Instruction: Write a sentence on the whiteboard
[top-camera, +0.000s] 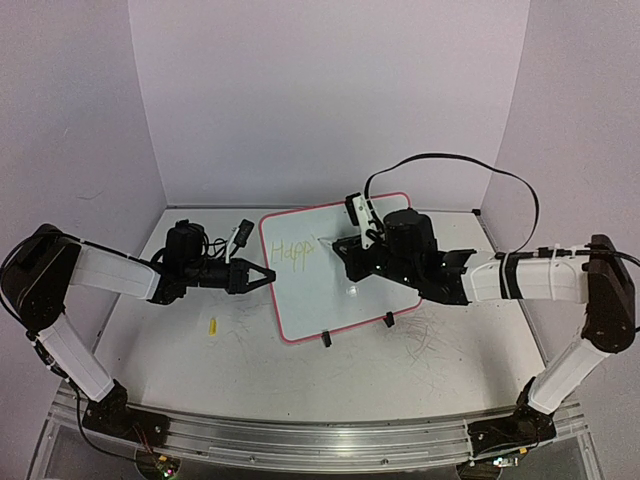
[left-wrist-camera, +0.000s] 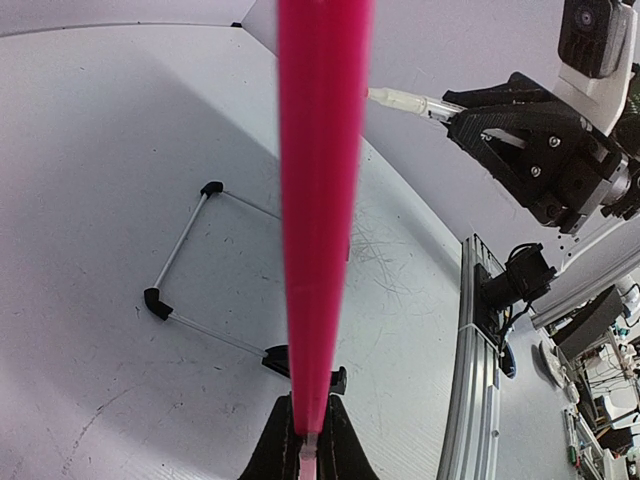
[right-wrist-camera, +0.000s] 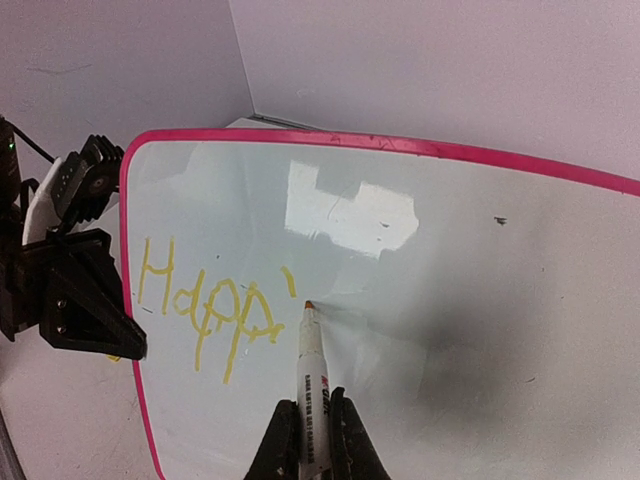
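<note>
**A:** Where does the whiteboard (top-camera: 340, 285) stand?

**B:** On the middle of the bench (top-camera: 250, 355), tilted, propped on its black clip feet (top-camera: 325, 340), between the two arms.

**A:** And the left fingers (left-wrist-camera: 305, 445)?

**B:** Pressed together on the red-pink rim (left-wrist-camera: 320, 200) at the board's left edge, pinching it.

**A:** The right fingers (right-wrist-camera: 309, 448)?

**B:** Clamped round a marker (right-wrist-camera: 311, 375) over the board's middle. Its tip sits at the white face, just right of the yellow letters. I cannot tell whether it touches.

**A:** How much of the sentence (right-wrist-camera: 205, 300) shows?

**B:** Only "Happ" and one short stroke beside it. It is in the board's upper left, near the left fingers.
</note>
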